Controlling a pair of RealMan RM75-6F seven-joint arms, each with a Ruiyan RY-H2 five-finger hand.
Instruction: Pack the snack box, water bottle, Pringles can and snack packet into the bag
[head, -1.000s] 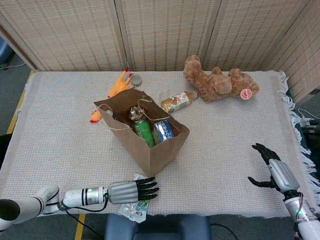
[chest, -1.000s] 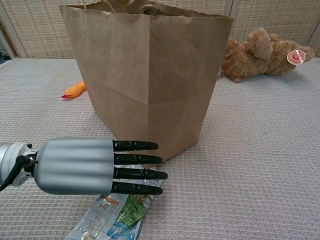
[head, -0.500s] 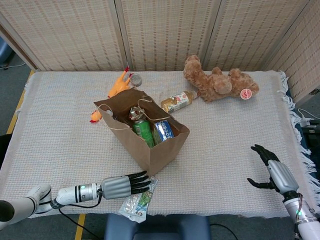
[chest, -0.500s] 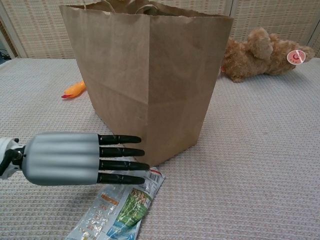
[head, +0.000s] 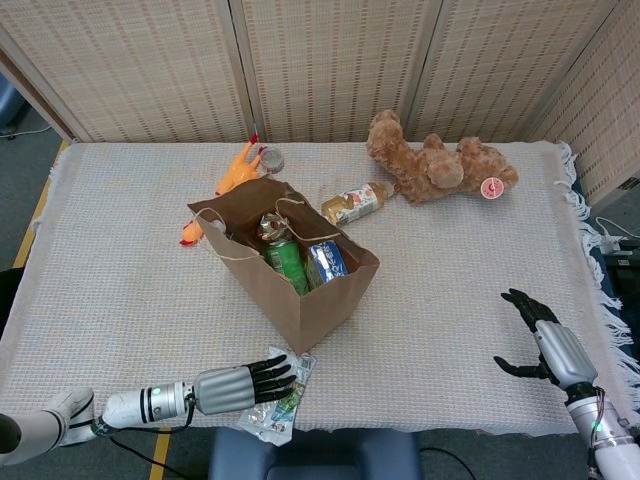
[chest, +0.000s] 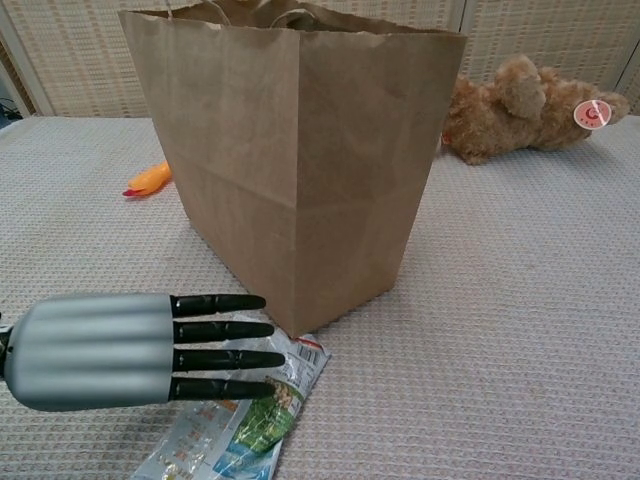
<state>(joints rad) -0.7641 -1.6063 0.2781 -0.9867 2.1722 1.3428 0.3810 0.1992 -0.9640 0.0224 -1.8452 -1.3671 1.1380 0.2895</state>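
Note:
The brown paper bag stands open mid-table. Inside it I see a green can, a blue packet and a crinkled item. A clear snack packet lies flat at the front table edge, just before the bag. My left hand hovers flat over the packet's left part, fingers straight and holding nothing. My right hand stays open and empty near the right front edge. A bottle lies on its side behind the bag.
A brown teddy bear lies at the back right. An orange rubber chicken lies behind the bag at its left, with a small grey can beside it. A woven cloth covers the table; folding screens stand behind.
My left hand has drawn back to the left and toward the front edge, uncovering more of the snack packet. The right hand has barely moved.

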